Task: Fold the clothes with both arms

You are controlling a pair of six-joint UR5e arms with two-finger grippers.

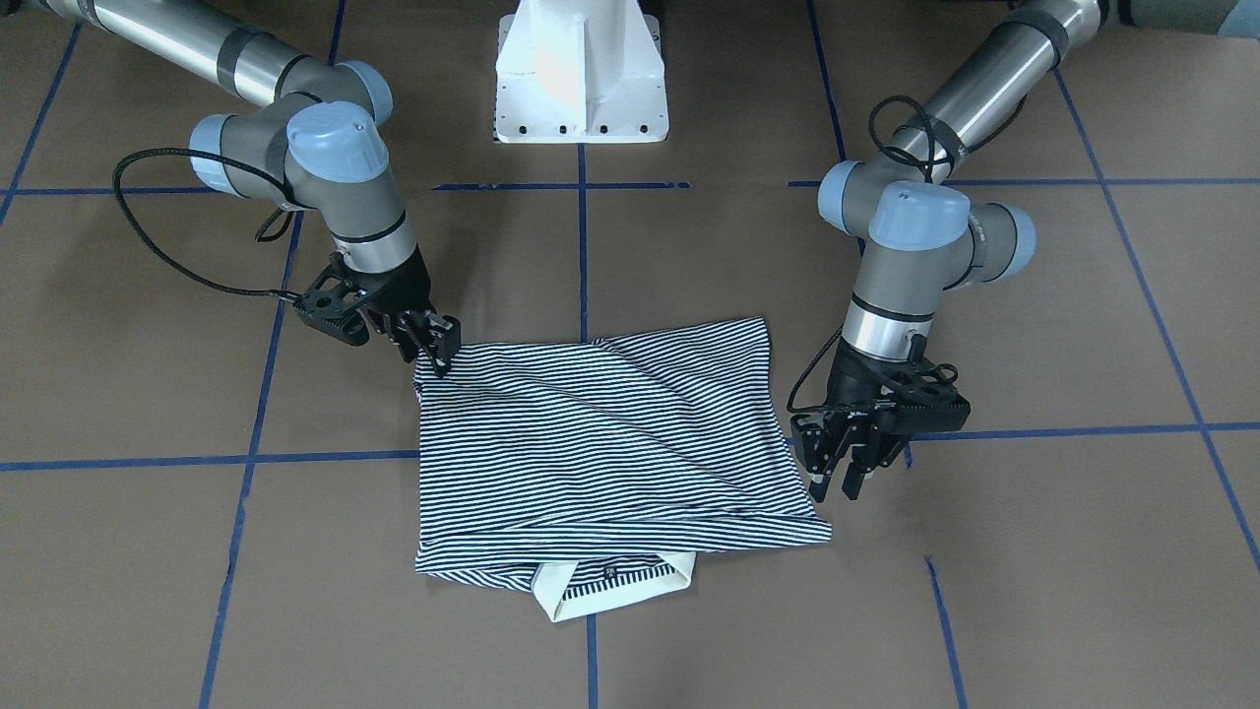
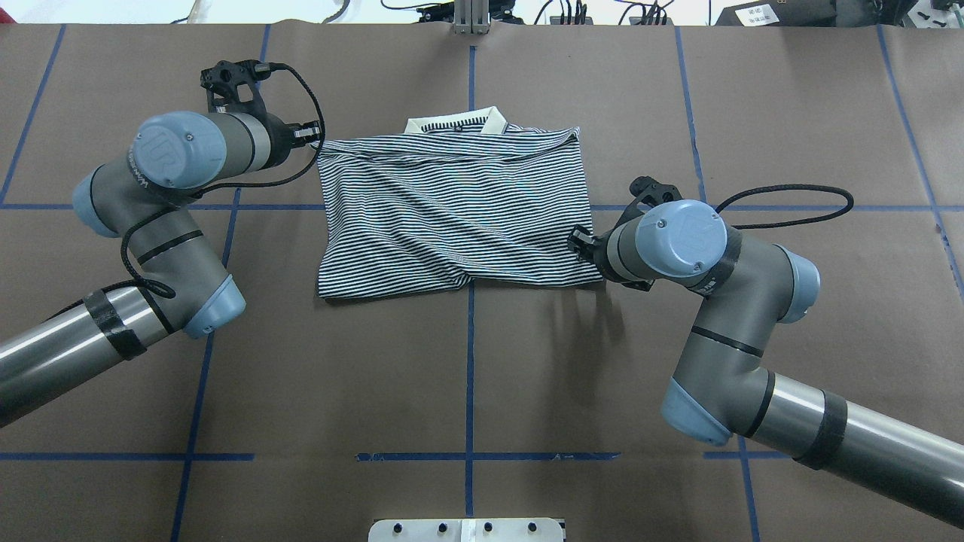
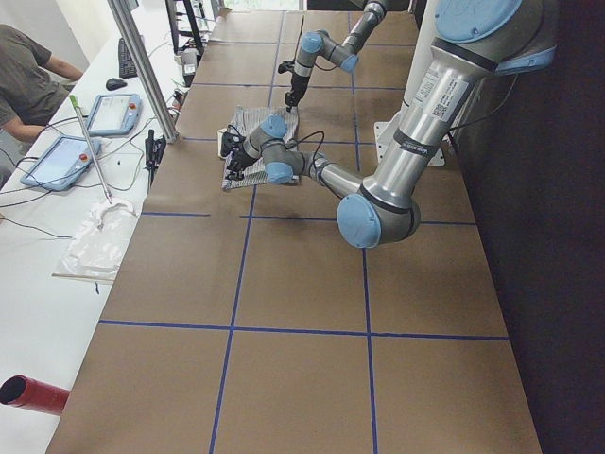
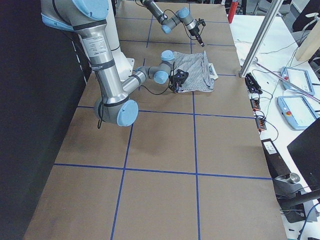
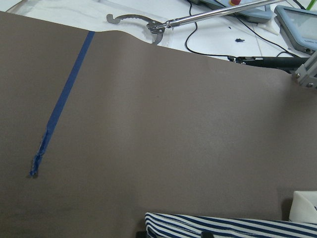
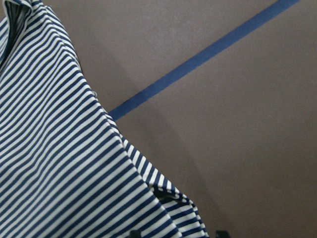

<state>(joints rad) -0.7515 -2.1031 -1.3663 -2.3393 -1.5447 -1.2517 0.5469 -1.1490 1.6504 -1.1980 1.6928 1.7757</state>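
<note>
The striped polo shirt [image 1: 610,433] [image 2: 452,218] lies folded into a rough rectangle at the table's middle. Its white collar [image 1: 591,591] [image 2: 452,124] pokes out on the side far from the robot. My left gripper [image 1: 834,487] [image 2: 309,137] stands open just off the shirt's collar-side corner, with nothing between its fingers. In the left wrist view only the shirt's edge [image 5: 223,225] shows. My right gripper [image 1: 425,356] [image 2: 578,245] is low at the opposite, robot-side corner. Its fingers look apart and touch the fabric [image 6: 59,148].
The white pedestal base [image 1: 581,89] stands at the robot's edge of the table. Blue tape lines [image 1: 581,246] cross the brown table cover. Beyond the far edge is a bench with tablets [image 3: 113,113], cables, a metal post [image 3: 142,66] and a seated person [image 3: 28,85].
</note>
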